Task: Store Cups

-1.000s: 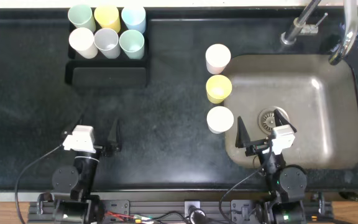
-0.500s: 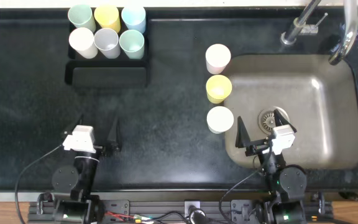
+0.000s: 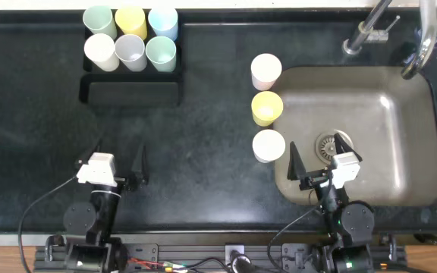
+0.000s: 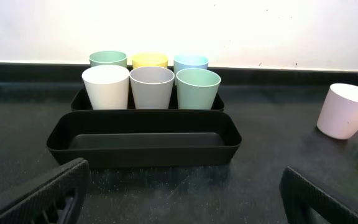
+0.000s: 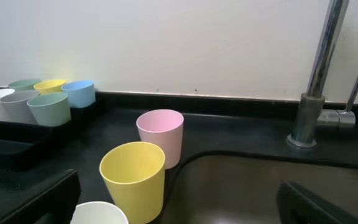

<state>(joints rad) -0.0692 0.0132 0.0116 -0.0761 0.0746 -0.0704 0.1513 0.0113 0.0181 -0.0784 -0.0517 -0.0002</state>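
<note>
Cups stand in two groups on the black speckled countertop (image 3: pixel 203 144). Six sit upright in the rear part of a black plastic tray (image 4: pixel 143 155). At the back are a pale green plastic cup (image 4: pixel 108 59), a yellow plastic cup (image 4: pixel 149 60) and a light blue plastic cup (image 4: pixel 190 61). In front of them are a white plastic cup (image 4: pixel 106 87), a grey plastic cup (image 4: pixel 152 87) and a mint green plastic cup (image 4: pixel 198 88).

Three more stand upright on the counter, well apart from the tray, in a close line along the left rim of the stainless steel sink (image 3: pixel 385 106). These are a pink loose cup (image 5: pixel 160 137) farthest from the arms, a yellow loose cup (image 5: pixel 133 177) in the middle and a white loose cup (image 3: pixel 268 145) nearest.

The left gripper (image 3: pixel 120 161) hangs over bare counter in front of the tray, its fingers spread wide and holding nothing. The right gripper (image 3: pixel 317 154) is by the sink's near left corner, just beside the white loose cup, its fingers likewise spread and empty. A chrome tap (image 5: pixel 319 74) rises behind the sink.
</note>
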